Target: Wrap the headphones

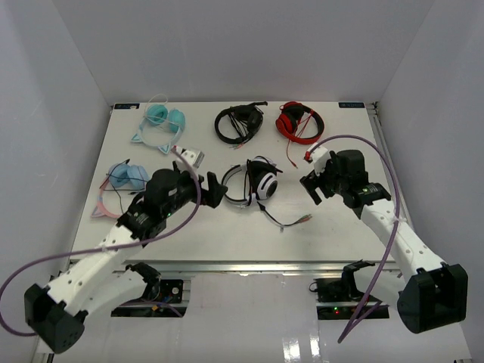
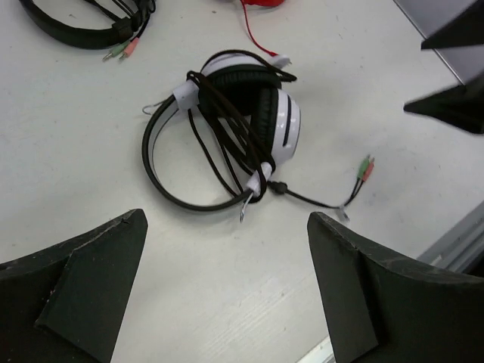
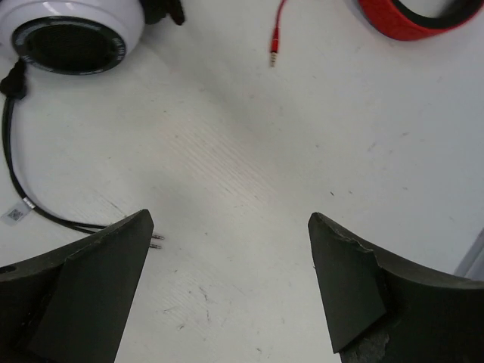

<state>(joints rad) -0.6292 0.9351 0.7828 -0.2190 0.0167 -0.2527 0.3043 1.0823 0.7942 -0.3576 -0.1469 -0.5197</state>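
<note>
1. At centre, the headphones (image 2: 283, 125) on the white table (image 2: 68, 151): white earcup shell, black pad, headband curving out to the left.
2. Wound over band and cups in several loops, the black cable (image 2: 219, 144), passing round the white joints at top and bottom.
3. Trailing right from the bundle, a loose end with green and pink plugs (image 2: 367, 168), flat on the table.
4. Along the bottom edge, the left gripper (image 2: 225, 227), fingers wide apart, nothing between them, clear of the headphones.
5. Top left, part of black headphones (image 2: 68, 34); top centre, a red cable (image 2: 249, 32).
6. Upper right, the right gripper (image 2: 414, 77), two dark fingers parted.
</note>
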